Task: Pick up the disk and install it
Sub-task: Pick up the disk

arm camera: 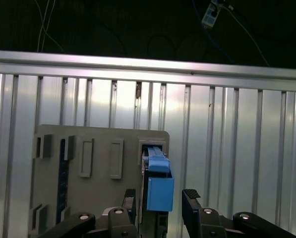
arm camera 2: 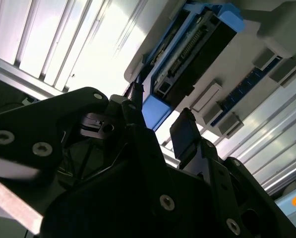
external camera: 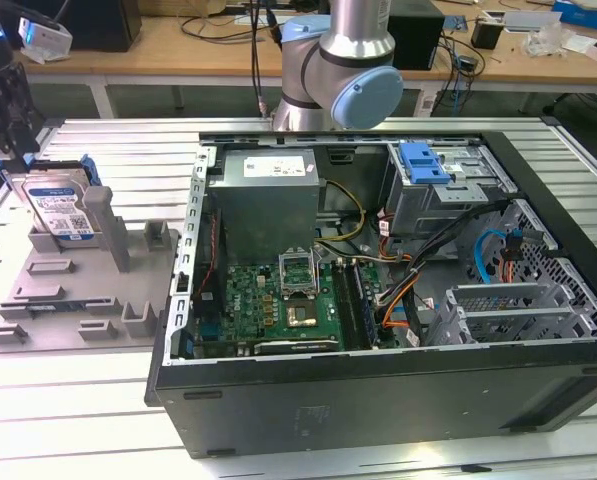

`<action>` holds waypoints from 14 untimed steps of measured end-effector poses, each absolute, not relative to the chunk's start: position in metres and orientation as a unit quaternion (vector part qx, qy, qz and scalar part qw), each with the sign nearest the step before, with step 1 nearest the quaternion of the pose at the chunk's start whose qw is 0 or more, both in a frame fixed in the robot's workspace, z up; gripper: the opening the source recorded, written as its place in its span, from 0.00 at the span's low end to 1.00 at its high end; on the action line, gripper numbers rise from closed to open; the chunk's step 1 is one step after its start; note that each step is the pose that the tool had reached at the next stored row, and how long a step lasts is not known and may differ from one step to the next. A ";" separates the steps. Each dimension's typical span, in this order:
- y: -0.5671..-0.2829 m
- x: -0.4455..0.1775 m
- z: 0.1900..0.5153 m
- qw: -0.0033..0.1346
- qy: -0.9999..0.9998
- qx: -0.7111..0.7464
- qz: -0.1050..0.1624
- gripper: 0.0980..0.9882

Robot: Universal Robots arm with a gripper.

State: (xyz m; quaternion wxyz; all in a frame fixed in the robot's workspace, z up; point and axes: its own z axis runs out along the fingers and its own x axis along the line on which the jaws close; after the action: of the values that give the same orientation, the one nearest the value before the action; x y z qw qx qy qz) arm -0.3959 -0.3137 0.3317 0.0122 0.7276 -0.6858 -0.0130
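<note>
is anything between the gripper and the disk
Nothing visible. In the first wrist view the open gripper straddles the blue end of the disk, with a gap on each side; the disk stands in the grey fixture plate.

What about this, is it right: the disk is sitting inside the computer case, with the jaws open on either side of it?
Not quite. The disk stands in the grey fixture plate, outside the computer case, as the exterior view shows. The jaws of the gripper are open on either side of it.
</note>
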 end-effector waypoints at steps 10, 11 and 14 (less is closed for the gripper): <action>-0.314 -0.396 0.326 0.012 -0.688 0.725 -0.013 0.45; -0.314 -0.396 0.325 0.012 -0.689 0.725 -0.013 0.45; -0.314 -0.397 0.323 0.012 -0.690 0.723 -0.013 0.45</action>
State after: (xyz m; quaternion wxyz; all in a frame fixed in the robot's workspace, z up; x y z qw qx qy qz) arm -0.3967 -0.3137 0.3235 0.0120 0.7231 -0.6905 -0.0130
